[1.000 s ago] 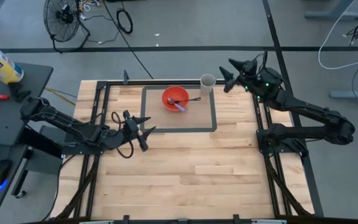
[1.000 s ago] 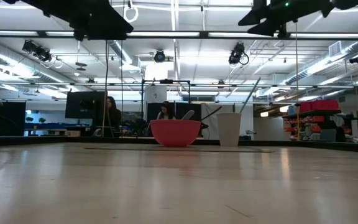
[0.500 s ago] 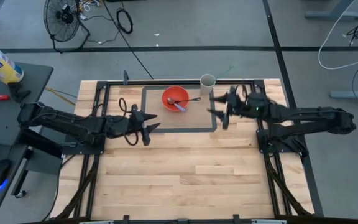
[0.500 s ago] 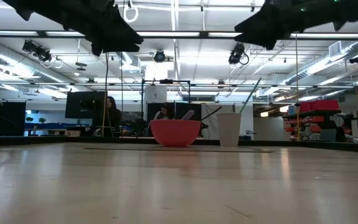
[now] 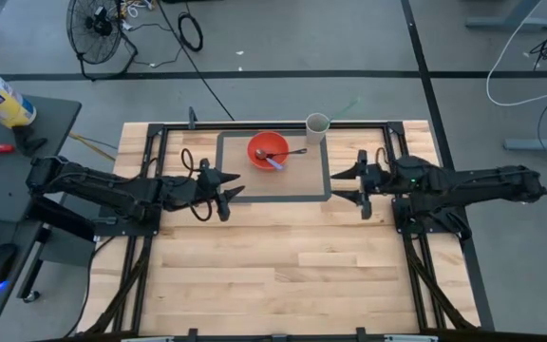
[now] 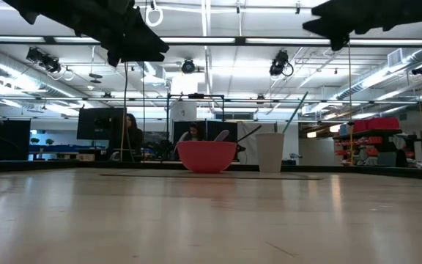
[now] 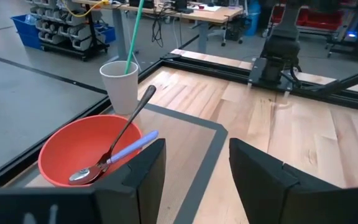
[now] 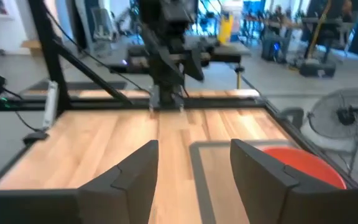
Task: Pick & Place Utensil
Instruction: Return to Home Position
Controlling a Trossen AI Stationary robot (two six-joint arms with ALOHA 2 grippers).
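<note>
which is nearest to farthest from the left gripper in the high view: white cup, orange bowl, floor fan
From the left gripper:
1. orange bowl, on the mat, just ahead
2. white cup, at the mat's far right corner
3. floor fan, far back left, off the table

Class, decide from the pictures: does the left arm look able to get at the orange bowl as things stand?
Probably yes: the left claw, open, hovers by the mat, with nothing between it and the orange bowl.
</note>
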